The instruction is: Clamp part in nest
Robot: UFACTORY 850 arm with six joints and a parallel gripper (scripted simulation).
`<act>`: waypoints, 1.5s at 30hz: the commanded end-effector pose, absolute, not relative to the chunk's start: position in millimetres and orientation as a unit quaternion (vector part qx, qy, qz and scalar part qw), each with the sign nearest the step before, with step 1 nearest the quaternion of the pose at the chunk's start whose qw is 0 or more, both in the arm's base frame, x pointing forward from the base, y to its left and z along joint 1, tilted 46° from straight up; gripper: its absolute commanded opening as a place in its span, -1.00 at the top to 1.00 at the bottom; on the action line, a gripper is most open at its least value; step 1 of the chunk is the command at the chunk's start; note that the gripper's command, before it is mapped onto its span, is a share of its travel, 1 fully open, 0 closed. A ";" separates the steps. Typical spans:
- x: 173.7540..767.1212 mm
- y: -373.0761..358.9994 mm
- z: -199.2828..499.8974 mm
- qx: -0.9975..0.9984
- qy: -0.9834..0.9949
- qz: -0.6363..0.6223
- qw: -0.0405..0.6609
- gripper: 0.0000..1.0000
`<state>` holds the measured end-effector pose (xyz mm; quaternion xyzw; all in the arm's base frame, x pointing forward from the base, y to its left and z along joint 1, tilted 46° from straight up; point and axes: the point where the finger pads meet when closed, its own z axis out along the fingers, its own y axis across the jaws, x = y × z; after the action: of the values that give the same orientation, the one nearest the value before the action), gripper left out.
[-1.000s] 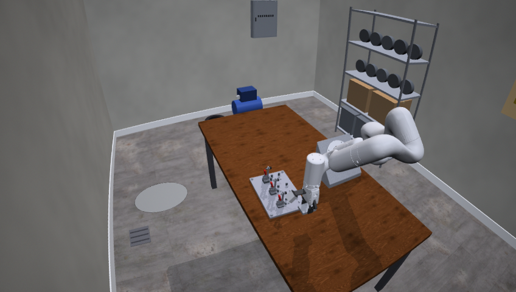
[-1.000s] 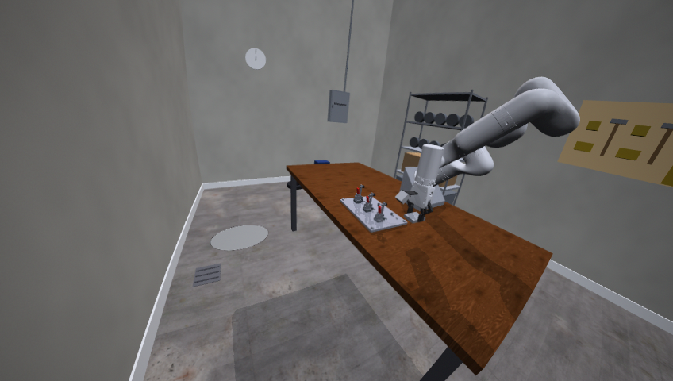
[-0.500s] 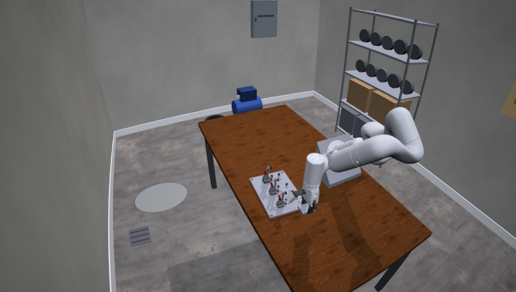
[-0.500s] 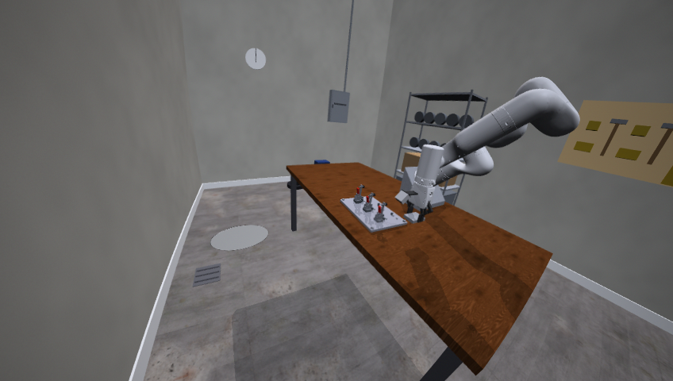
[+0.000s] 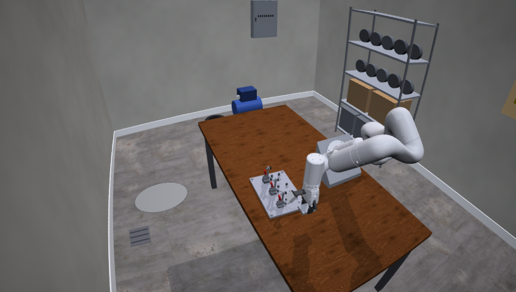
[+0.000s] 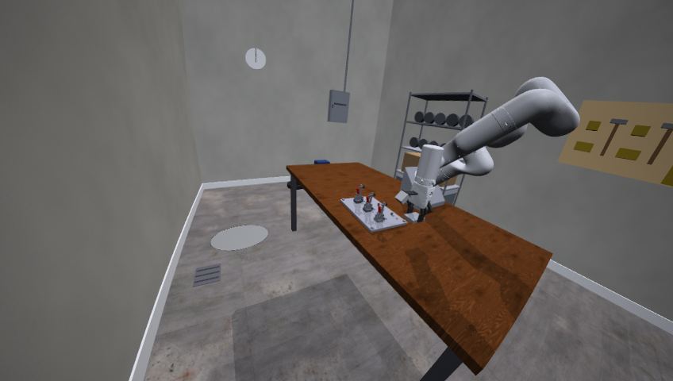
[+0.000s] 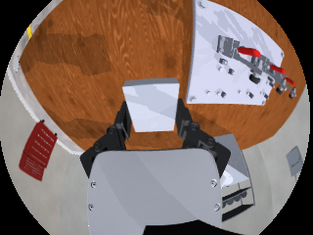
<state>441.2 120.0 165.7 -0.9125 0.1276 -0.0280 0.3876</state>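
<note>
My gripper (image 7: pixel 153 107) is shut on the part (image 7: pixel 153 106), a light grey rectangular block, held across its width between the dark fingers. In the top view the gripper (image 5: pixel 308 208) hangs just above the table at the near right corner of the fixture plate (image 5: pixel 275 195); the part (image 5: pixel 303 208) shows as a pale block at the fingertips. The grey plate carries three nests, each with a red-handled clamp (image 5: pixel 279 199). The plate also shows in the wrist view (image 7: pixel 235 53), to the right of the part, and in the exterior view (image 6: pixel 373 213) left of the gripper (image 6: pixel 415 214).
The arm's grey base block (image 5: pixel 338 159) stands on the brown table behind the gripper. A shelf rack (image 5: pixel 385 69) with discs and boxes stands beyond the table's far right side. The table's long edge runs close along the fixture's left side.
</note>
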 end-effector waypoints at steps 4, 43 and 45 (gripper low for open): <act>441.6 119.6 165.8 -0.912 0.128 -0.029 0.388 1.00; 406.2 4.4 32.2 -0.912 0.128 -0.029 0.388 1.00; 403.5 -4.3 22.1 -0.912 0.128 -0.029 0.388 1.00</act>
<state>407.3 15.7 44.7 -0.9128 0.1283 -0.0268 0.3868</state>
